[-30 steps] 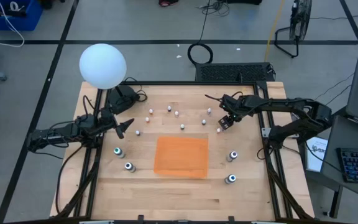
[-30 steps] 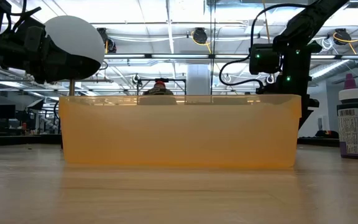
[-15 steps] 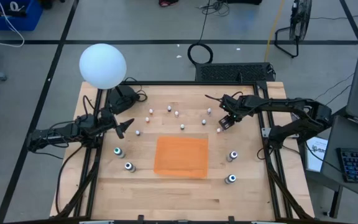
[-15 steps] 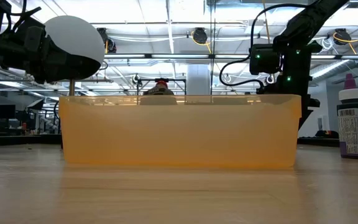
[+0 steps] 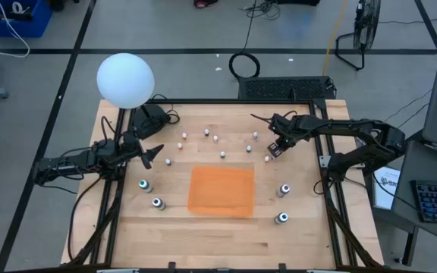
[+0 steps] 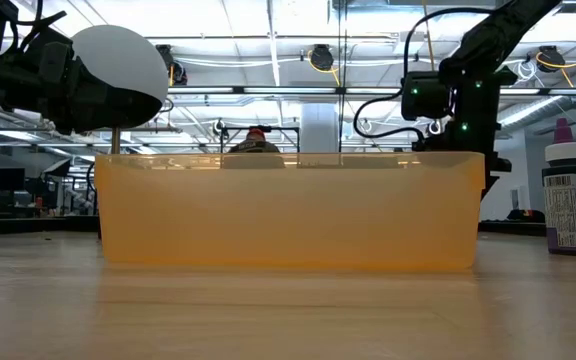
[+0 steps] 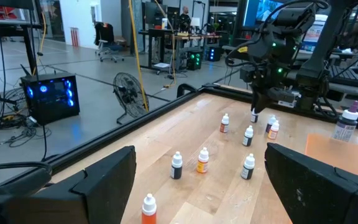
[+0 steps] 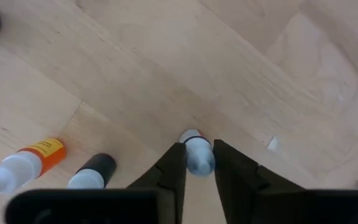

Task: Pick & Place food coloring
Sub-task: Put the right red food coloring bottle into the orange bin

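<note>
Standing nearest the front edge of the wooden table [image 5: 218, 243] are the larger grey bottles: a teal-topped pair [image 5: 151, 194] at the front left and another pair [image 5: 283, 203] at the front right, with the orange box [image 5: 221, 191] lying between them. In the low view the box's side fills the middle of the picture, and one purple-topped large bottle [image 6: 571, 205] stands upright beside it.

Farther back, past the box, the tiny white-topped bottles [image 5: 215, 141] stand scattered and upright across the rear half of the table, each apart from its neighbours. At the right end of that scatter the right gripper [image 5: 276, 148] is lowered over one tiny bottle [image 8: 197, 152]. The right wrist view shows its two fingers [image 8: 173, 168] on either side of this bottle, narrowly apart and close against its sides; whether they press it cannot be told. Two more small bottles, one orange [image 8: 23, 163] and one black [image 8: 92, 172], show just beside it.

The left gripper [image 5: 152, 154] waits over the table's left side, level with the small bottles, its fingers [image 7: 104, 180] spread wide and empty. Behind it, a white globe lamp [image 5: 125, 80] stands at the rear left corner.
</note>
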### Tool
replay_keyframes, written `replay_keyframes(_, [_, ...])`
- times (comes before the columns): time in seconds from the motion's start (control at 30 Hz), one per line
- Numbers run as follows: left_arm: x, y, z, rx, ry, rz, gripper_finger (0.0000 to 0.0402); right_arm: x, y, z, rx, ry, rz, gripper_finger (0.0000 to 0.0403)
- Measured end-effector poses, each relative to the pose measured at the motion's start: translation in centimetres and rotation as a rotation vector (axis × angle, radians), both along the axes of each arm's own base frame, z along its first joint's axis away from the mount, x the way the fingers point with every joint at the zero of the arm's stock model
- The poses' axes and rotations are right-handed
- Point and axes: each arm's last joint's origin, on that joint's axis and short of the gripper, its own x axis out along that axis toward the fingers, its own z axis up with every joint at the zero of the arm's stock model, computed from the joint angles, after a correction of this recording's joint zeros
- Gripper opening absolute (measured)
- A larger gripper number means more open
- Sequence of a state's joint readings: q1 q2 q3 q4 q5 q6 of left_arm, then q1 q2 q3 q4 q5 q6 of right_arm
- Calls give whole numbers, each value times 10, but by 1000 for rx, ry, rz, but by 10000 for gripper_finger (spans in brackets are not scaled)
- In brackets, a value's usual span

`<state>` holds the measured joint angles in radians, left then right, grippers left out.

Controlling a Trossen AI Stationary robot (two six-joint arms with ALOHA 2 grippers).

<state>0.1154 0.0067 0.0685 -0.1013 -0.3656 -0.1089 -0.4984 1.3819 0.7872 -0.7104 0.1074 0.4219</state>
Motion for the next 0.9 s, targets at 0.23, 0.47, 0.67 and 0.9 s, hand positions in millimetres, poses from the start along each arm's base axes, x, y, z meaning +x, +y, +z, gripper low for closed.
replay_keyframes(0.23, [0, 0, 0, 0, 0, 0, 353, 1, 0, 7, -28, -36, 42, 39])
replay_keyframes(0.47, [0, 0, 0, 0, 0, 0, 353, 11, 11, 56, -112, -157, 74, 39])
replay_keyframes(0.67, [0, 0, 0, 0, 0, 0, 353, 39, 45, 107, -173, -348, 198, 39])
replay_keyframes(0.9, [0, 0, 0, 0, 0, 0, 353, 84, 105, 136, -211, -418, 418, 39])
